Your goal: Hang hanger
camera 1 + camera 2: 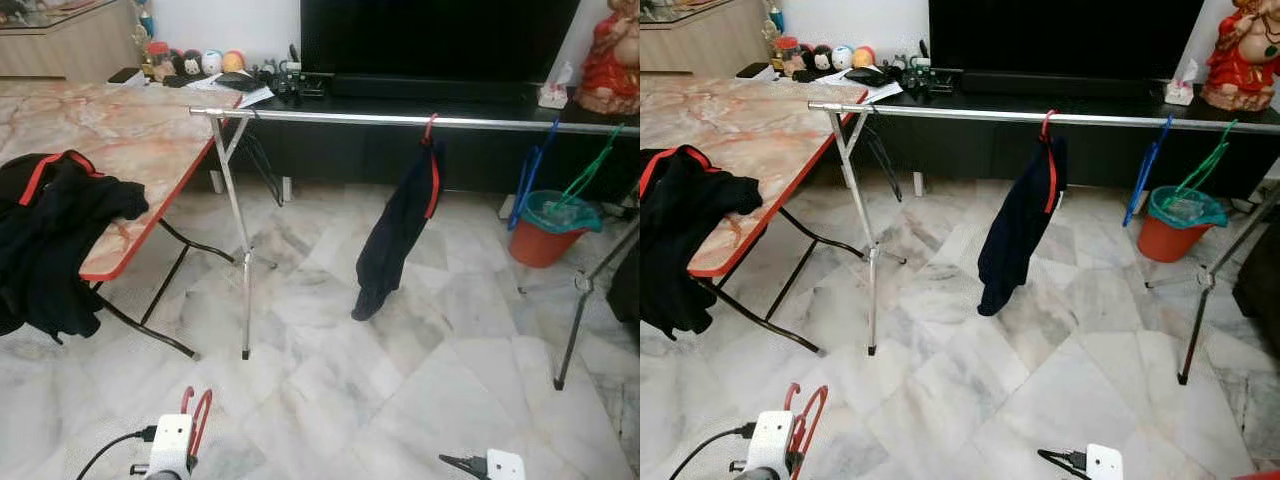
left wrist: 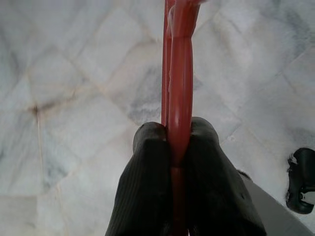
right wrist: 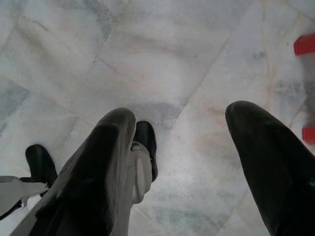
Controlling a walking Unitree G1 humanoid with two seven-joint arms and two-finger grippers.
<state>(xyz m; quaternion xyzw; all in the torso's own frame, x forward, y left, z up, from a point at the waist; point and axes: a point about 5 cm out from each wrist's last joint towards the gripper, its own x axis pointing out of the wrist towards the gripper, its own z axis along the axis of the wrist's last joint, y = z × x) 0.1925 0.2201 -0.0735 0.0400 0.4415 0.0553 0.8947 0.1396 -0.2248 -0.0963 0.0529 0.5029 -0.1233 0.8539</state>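
Observation:
My left gripper point(image 2: 173, 142) is shut on a red plastic hanger point(image 2: 178, 73), held low over the marble floor; its hook point(image 1: 198, 415) pokes up by my left wrist at the bottom of the head view. A silver clothes rail point(image 1: 400, 118) spans the room ahead. On the rail hangs a dark garment point(image 1: 395, 235) on a red hanger point(image 1: 430, 128), with a blue hanger point(image 1: 528, 175) and a green hanger point(image 1: 590, 165) further right. My right gripper point(image 3: 179, 128) is open above bare floor, low at my right side.
A marble-topped folding table point(image 1: 120, 130) stands at left with a black and red garment point(image 1: 50, 240) draped over its near edge. An orange bucket point(image 1: 545, 235) sits under the rail's right end. A black TV cabinet point(image 1: 450, 105) runs behind the rail.

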